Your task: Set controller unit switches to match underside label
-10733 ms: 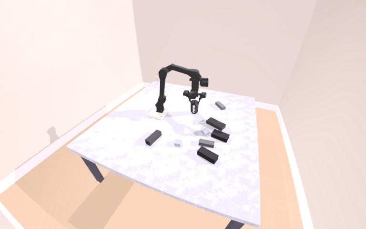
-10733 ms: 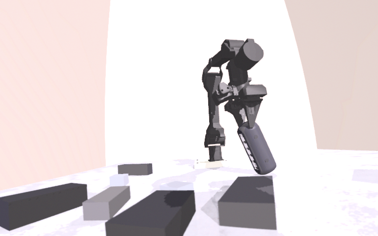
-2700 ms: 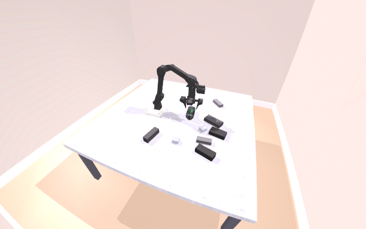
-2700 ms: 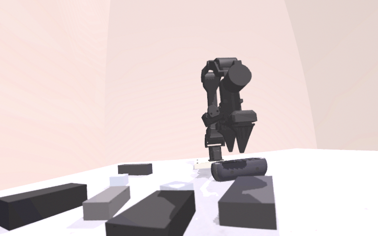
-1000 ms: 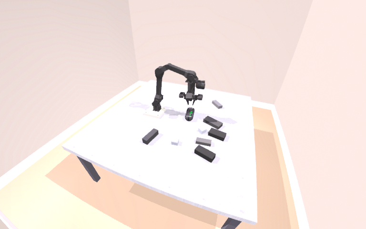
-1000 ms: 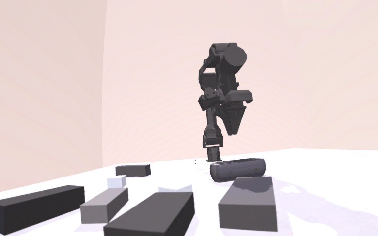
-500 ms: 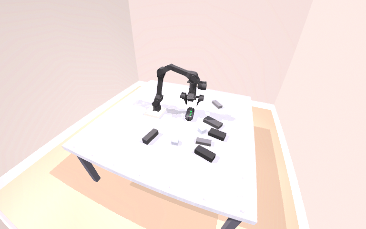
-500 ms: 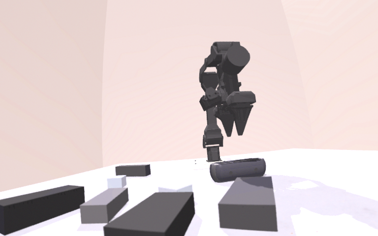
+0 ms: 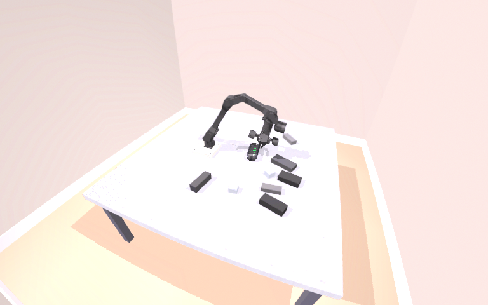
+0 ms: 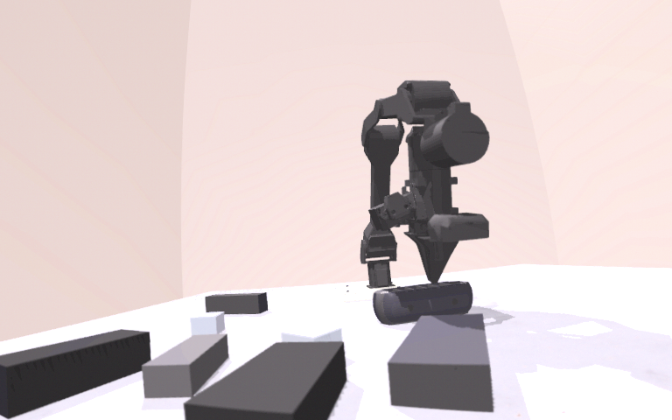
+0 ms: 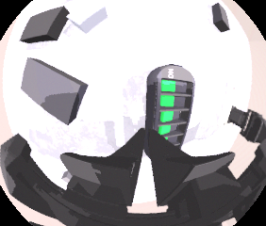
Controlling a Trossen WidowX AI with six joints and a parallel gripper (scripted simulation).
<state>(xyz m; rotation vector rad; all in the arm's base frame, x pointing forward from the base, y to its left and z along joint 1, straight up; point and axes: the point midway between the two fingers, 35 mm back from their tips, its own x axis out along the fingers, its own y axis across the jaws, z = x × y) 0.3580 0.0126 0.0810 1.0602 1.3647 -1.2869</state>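
A tapered end effector seemingly touches the rounded, ribbed controller.

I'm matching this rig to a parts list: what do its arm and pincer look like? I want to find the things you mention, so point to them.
The arm (image 9: 255, 103) (image 10: 381, 185) is dark grey-black, with angular links and rounded joint housings. The pincer (image 9: 260, 147) (image 10: 434, 282) (image 11: 146, 131) is similarly dark, its two fingers tapering to points. I can't make out any cables or lettering.

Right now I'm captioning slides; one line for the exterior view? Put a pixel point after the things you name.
Gripper (image 10: 434, 281), shut, its tip at the top of the dark controller unit (image 10: 423, 303).
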